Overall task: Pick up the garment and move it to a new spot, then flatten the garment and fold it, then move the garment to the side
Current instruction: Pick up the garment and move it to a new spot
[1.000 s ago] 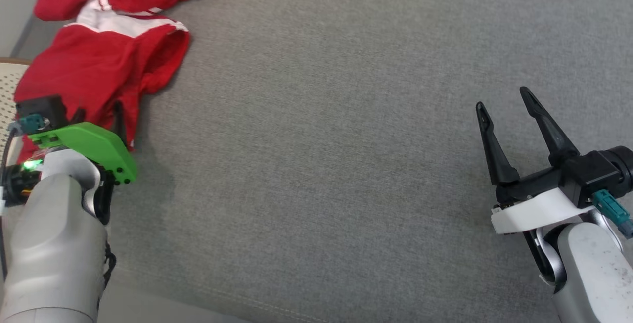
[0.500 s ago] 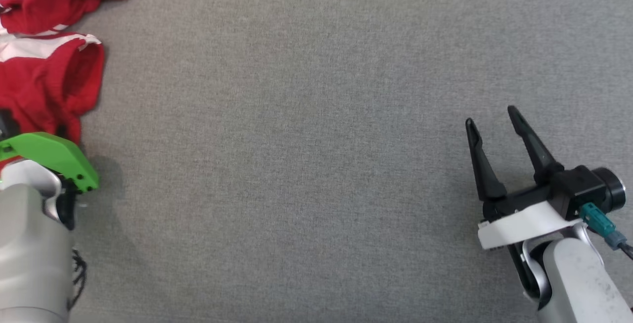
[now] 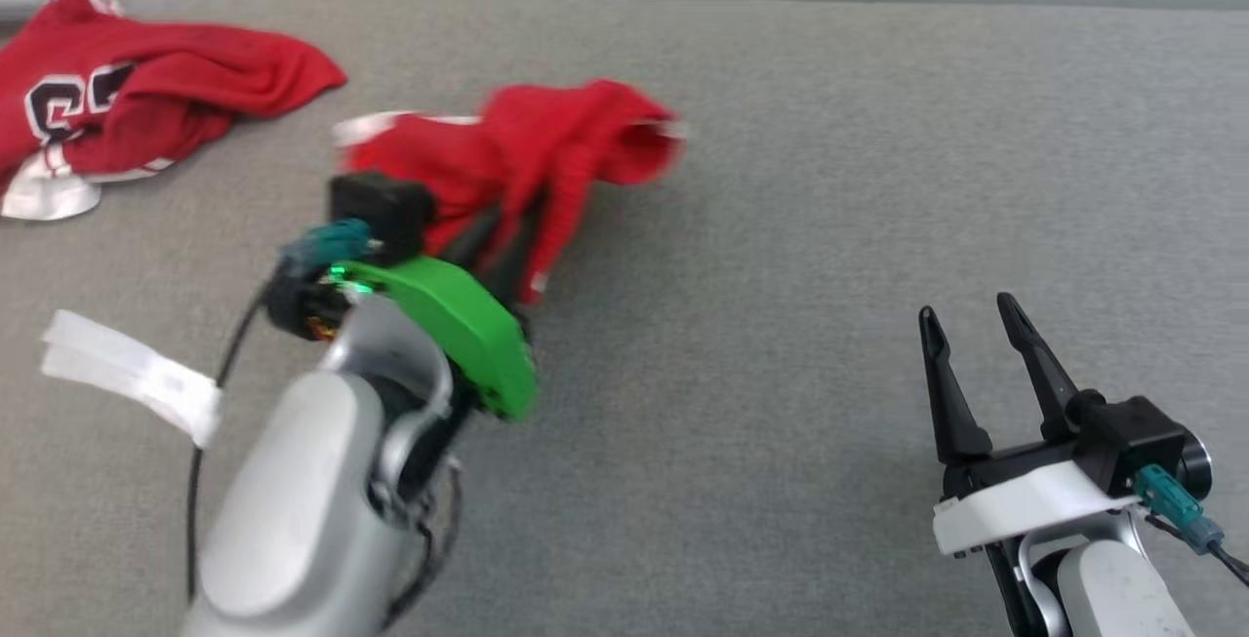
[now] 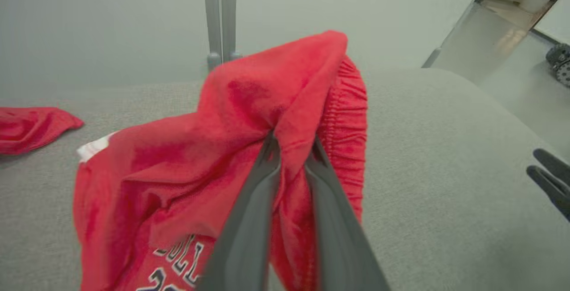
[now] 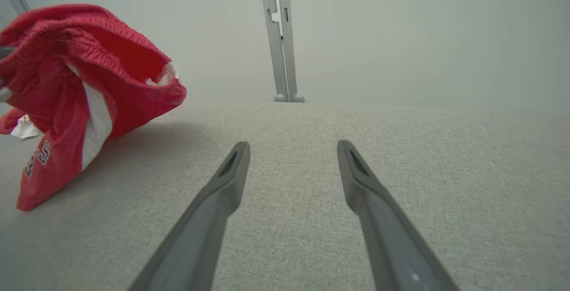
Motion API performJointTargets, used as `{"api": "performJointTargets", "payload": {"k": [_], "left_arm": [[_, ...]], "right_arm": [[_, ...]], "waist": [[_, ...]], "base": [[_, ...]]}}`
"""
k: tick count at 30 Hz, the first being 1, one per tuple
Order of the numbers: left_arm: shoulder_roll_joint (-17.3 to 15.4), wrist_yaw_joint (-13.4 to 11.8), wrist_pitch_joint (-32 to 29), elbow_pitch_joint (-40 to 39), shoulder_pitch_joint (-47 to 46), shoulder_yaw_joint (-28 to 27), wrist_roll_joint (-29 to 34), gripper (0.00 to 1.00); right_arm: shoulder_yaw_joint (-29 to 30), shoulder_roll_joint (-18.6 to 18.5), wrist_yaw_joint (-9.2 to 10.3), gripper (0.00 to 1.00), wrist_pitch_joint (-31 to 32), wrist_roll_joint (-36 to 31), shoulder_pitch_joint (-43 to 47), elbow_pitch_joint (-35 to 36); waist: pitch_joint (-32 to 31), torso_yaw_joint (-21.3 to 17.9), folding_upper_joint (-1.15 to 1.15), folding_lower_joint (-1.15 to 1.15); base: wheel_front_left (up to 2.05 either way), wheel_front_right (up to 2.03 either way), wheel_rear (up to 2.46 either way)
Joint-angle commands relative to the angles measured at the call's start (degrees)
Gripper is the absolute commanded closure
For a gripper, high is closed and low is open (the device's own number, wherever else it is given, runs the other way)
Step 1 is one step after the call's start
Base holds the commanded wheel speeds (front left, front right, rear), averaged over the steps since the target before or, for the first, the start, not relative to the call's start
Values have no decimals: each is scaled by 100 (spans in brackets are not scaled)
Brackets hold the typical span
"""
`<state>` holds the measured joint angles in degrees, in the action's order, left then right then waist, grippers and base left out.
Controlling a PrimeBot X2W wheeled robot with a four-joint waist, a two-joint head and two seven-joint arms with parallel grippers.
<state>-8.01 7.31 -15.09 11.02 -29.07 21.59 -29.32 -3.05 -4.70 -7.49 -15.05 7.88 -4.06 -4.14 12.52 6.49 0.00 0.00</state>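
Note:
A red garment (image 3: 571,130) with white trim and an elastic waistband hangs bunched over the grey table, a little left of centre. My left gripper (image 3: 503,227) is shut on a fold of it. In the left wrist view the fingertips of this gripper (image 4: 291,141) pinch the cloth of the garment (image 4: 249,104) just below the waistband, with printed letters lower down. The right wrist view has the garment (image 5: 80,81) dangling at its left, lower end resting on the table. My right gripper (image 3: 966,320) stands open at the lower right, nothing between its fingers (image 5: 234,170).
Another red piece of clothing (image 3: 146,100) with dark lettering lies crumpled at the far left back. A white strip (image 3: 127,378) is fixed to the left arm's cable. A grey post (image 5: 280,37) stands behind the table's far edge.
The camera has lifted and shifted. My left gripper has shut on the garment and carried it up and right, from the table's left edge toward the middle. The right gripper stays open.

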Motion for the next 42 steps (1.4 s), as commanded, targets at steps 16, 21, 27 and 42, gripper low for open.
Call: {"api": "performJointTargets", "payload": {"k": [16, 21, 27, 42], "left_arm": [[130, -547, -1465, -640, 856, 981, -140, 100], [64, -657, -874, 1025, 750, 901, 141, 100], [320, -845, 948, 1585, 755, 677, 256, 0], [-111, -1567, 3031, 55, 2720, -158, 608, 0]], "right_arm": [[226, 174, 0, 0, -20, 141, 334, 85], [209, 181, 0, 0, -20, 196, 438, 47], [291, 179, 0, 0, -20, 68, 474, 119], [598, -401, 1, 0, -20, -192, 945, 747]], "waist": [[-266, -2133, 0, 0], [-207, -2183, 0, 0], [-404, -1925, 0, 0], [-1429, -488, 0, 0]], "base": [[0, 0, 0], [0, 0, 0], [0, 0, 0], [0, 0, 0]]}}
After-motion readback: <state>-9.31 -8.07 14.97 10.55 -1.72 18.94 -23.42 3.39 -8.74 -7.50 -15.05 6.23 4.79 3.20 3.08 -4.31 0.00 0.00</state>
